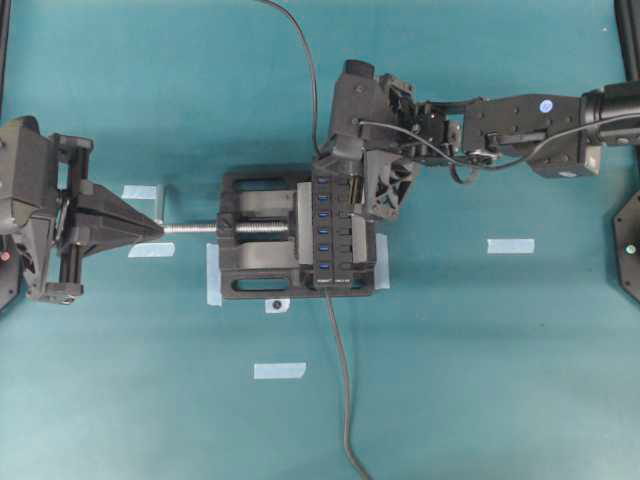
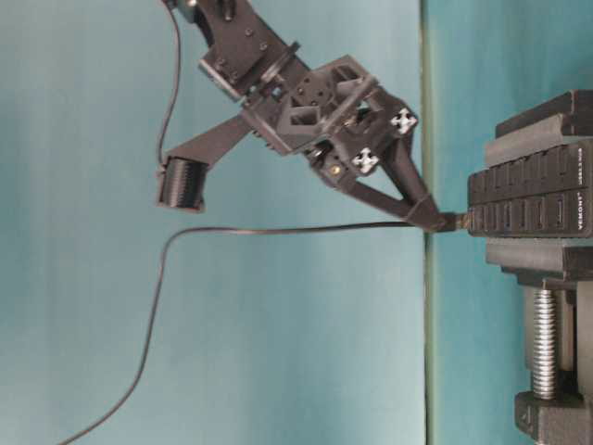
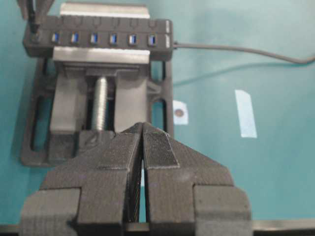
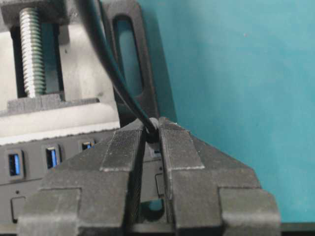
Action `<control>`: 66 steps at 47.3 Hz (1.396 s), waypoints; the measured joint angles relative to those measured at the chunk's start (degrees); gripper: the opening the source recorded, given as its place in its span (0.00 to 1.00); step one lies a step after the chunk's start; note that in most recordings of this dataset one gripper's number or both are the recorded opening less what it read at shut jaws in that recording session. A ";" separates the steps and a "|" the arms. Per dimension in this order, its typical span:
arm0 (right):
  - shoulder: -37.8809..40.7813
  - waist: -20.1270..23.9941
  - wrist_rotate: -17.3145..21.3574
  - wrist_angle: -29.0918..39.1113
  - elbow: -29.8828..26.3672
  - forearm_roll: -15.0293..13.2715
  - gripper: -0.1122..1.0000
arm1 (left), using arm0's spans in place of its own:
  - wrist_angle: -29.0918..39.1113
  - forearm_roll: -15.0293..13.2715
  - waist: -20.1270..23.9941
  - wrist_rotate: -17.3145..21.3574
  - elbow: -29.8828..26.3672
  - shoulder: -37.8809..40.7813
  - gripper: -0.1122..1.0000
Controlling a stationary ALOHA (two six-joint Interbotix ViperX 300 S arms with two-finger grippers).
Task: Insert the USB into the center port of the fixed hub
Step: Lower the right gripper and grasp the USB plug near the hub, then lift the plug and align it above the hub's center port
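While our left hand (image 1: 150, 229) rested with its fingers pressed together at the vise (image 1: 262, 235) screw's tip, the fixed hub (image 1: 330, 228) sat clamped in the vise, and our right hand (image 2: 435, 220) gripped the USB (image 2: 452, 222) against the hub's end port.

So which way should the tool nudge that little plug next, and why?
Probably slide the right tool sideways along the long black hub toward the blue center port. The small black USB plug it grips sits at the row's end port instead.
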 measured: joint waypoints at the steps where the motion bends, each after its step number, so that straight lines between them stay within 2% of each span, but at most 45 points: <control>1: -0.18 0.09 0.00 0.26 -0.09 0.00 0.19 | -0.09 0.00 0.00 0.00 0.00 -0.09 0.10; 16: -3.96 0.35 0.26 3.96 -0.53 0.53 0.19 | 0.00 -0.09 0.00 -0.09 0.00 -0.09 0.10; 28: -7.03 2.37 1.58 5.19 -0.53 0.79 0.19 | -0.09 0.00 0.00 -0.09 0.00 -0.09 0.10; 66: -7.91 5.36 2.20 6.42 -0.53 0.79 0.19 | 0.00 0.00 0.00 -0.09 0.00 -0.09 0.10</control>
